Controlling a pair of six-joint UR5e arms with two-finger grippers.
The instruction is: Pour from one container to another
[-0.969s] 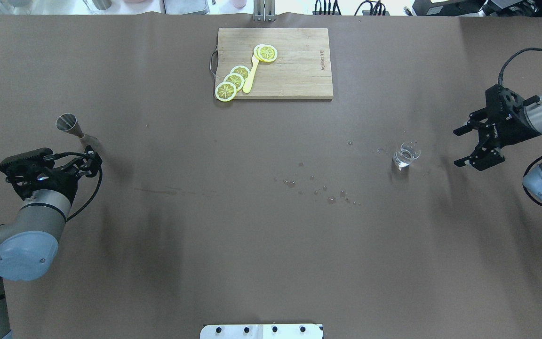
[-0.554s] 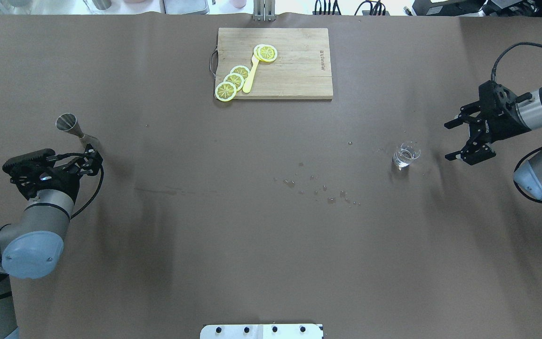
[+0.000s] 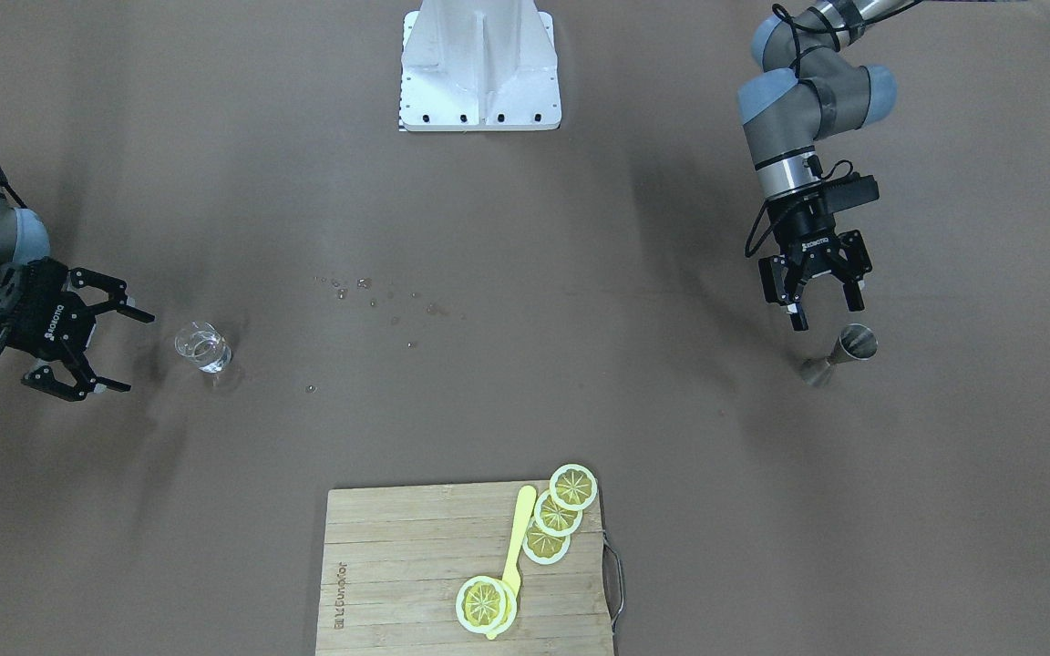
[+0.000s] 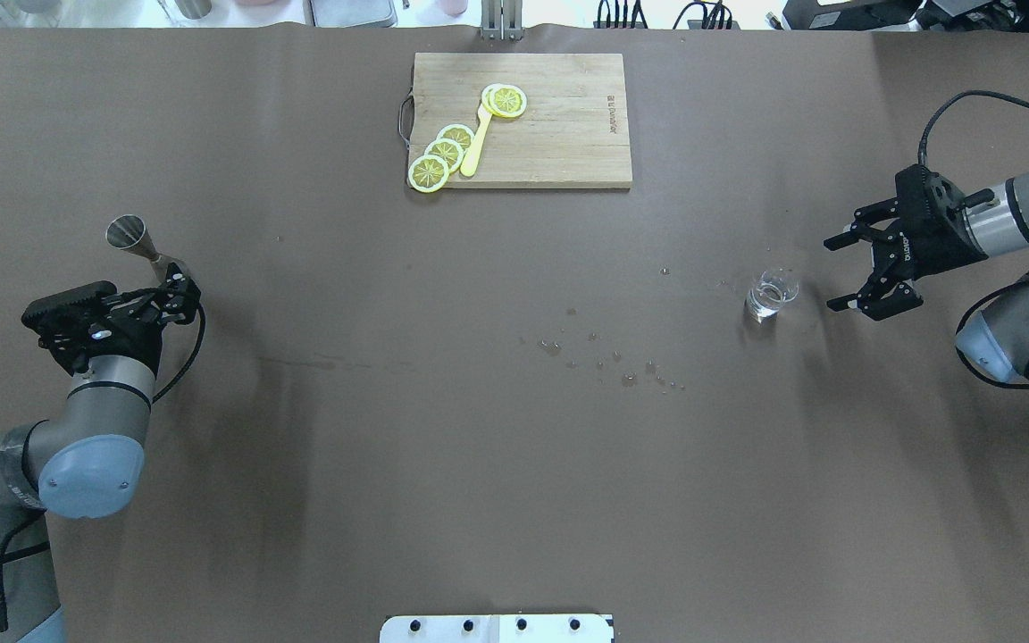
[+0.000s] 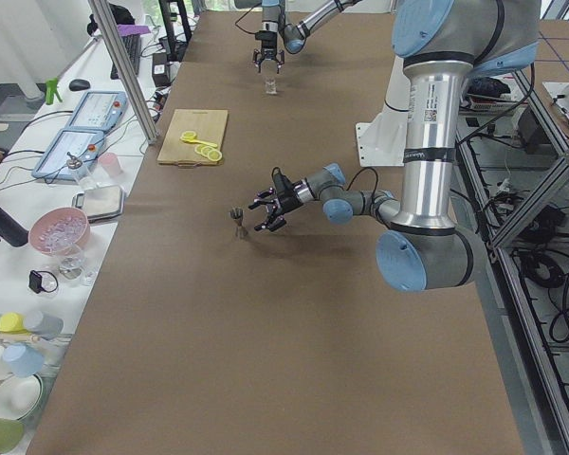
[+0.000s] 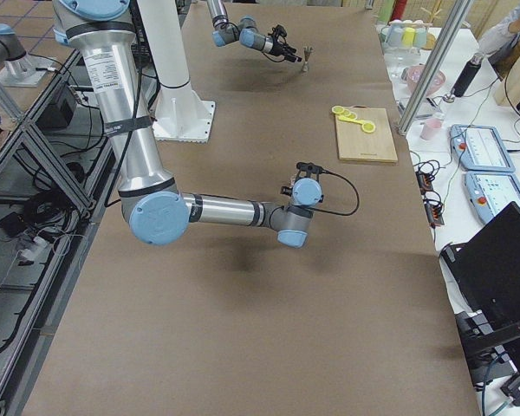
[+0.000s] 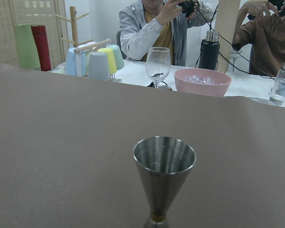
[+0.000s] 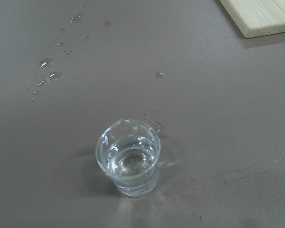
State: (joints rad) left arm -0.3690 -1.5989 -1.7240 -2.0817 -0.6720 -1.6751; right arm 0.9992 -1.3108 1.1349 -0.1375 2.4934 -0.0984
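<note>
Brown-covered table (image 6: 243, 329). Near, large right arm (image 6: 225, 211), grey tubes with blue joint caps, reaching low across the table. Far, small left arm (image 6: 243, 36). Its black left gripper (image 6: 290, 52) is just beside an upright small grey steel hourglass-shaped jigger (image 6: 308, 57). Pale wooden cutting board (image 6: 377, 143) bearing yellow lemon slices (image 6: 351, 113). White base plate (image 6: 191, 121).

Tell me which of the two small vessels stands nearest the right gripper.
The clear glass tumbler, standing just ahead of the open right gripper. The steel jigger stands at the table's opposite end, beside the left gripper.
</note>
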